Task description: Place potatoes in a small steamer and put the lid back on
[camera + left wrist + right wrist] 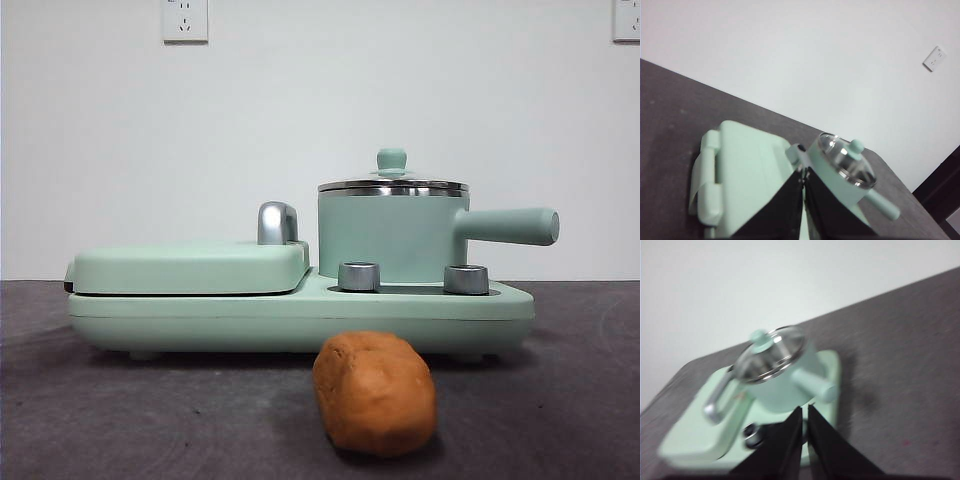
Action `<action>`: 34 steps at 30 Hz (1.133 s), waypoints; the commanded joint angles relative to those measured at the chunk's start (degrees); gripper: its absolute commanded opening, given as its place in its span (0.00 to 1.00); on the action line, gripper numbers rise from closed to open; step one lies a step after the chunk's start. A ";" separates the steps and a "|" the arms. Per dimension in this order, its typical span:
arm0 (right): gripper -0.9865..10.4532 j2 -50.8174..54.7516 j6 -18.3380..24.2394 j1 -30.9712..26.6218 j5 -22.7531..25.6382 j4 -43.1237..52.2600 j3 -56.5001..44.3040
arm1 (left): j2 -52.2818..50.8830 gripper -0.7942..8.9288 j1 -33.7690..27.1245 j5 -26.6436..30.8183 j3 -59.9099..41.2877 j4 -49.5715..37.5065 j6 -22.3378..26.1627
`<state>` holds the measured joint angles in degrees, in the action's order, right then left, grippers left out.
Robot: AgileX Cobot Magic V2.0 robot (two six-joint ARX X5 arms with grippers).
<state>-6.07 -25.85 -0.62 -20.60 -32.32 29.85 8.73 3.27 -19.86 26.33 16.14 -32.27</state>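
the potato [375, 394] lies on the dark table [120, 420], just in front of the green cooker [300, 315] and not touching it. the small steamer [392, 238] stands on the cooker's right side, its handle sticking out to the right. the lid [392, 184] sits on top of the steamer. the left gripper [803, 182] is up above the cooker, its jaws pressed together, holding nothing. the right gripper [805, 420] is up too, near the steamer's handle, jaws almost together, holding nothing.
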 commanded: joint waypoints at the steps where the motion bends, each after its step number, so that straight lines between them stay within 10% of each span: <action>1: 0.10 -2.40 -0.31 0.13 -3.72 -2.32 4.59 | 4.48 0.09 0.13 -0.44 6.71 2.21 2.27; 16: 0.10 -20.15 21.73 0.13 -22.14 -10.27 19.96 | 22.16 0.09 0.37 -23.04 21.20 13.49 14.38; 23: 0.10 -23.10 25.07 0.13 -22.99 -11.08 21.33 | 24.85 0.10 2.54 -24.83 22.82 14.29 18.69; 29: 0.11 -23.04 25.20 0.13 -22.91 -11.47 21.33 | 25.77 0.32 3.80 -24.83 22.82 14.51 20.76; 34: 0.41 -23.04 24.90 0.11 -22.88 -11.47 21.33 | 26.34 0.54 4.02 -24.83 22.82 14.36 20.72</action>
<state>-28.91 -1.28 -0.62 -43.35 -44.18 50.11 34.61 7.11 -44.34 47.94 31.11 -12.62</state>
